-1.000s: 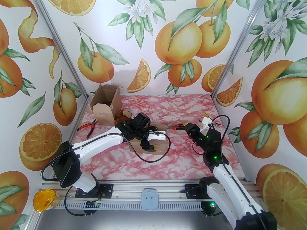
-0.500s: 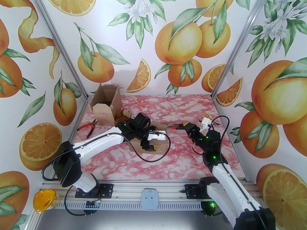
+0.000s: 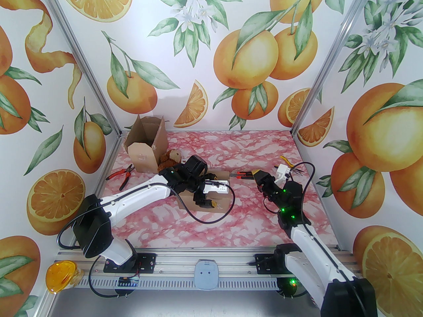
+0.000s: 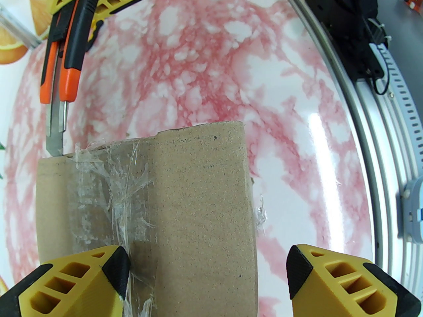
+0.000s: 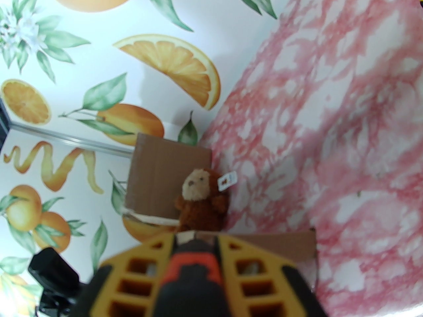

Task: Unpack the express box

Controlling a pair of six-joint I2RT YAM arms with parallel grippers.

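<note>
Knife nudged left, tip at box edge, right jaws clamped on it, left jaws apart

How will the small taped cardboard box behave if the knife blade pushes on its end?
The taped cardboard box would probably slide: the table looks glossy, and the left gripper is open over it, not clamping. Its top looks creased, so the utility knife may crush the edge first. Being low, it seems unlikely to tip.

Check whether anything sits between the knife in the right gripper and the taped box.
Nothing visible does. The utility knife held by the right gripper has its blade tip at a corner of the taped box, beside the clear tape.
</note>
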